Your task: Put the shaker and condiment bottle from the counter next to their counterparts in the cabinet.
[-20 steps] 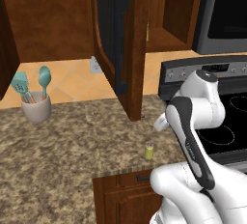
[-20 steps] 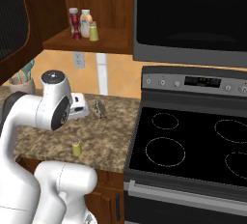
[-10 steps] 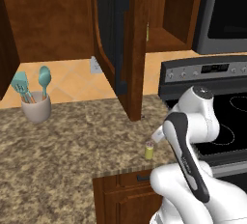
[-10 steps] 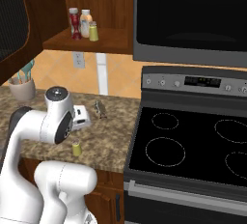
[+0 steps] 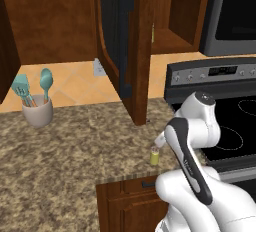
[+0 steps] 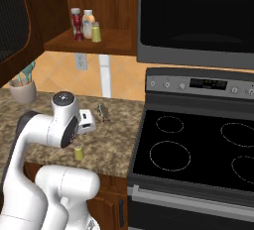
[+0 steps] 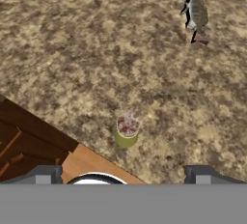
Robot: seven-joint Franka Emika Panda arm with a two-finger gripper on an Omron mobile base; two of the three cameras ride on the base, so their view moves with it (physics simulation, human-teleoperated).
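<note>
One shaker (image 7: 127,130) on the counter (image 7: 72,63), three bottles (image 6: 85,25) in the cabinet (image 6: 99,43), labels unreadable, my gripper (image 7: 120,172) spread wide, holding nothing.

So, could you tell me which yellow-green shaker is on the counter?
The shaker beside the arm, near the counter edge; the other shaker stands on the cabinet shelf.

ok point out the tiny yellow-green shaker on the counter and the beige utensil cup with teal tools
tiny yellow-green shaker with grey cap (image 7: 127,132), hand view, on its body just under the cap
beige utensil cup (image 5: 37,113), left base view, on its front wall
</note>
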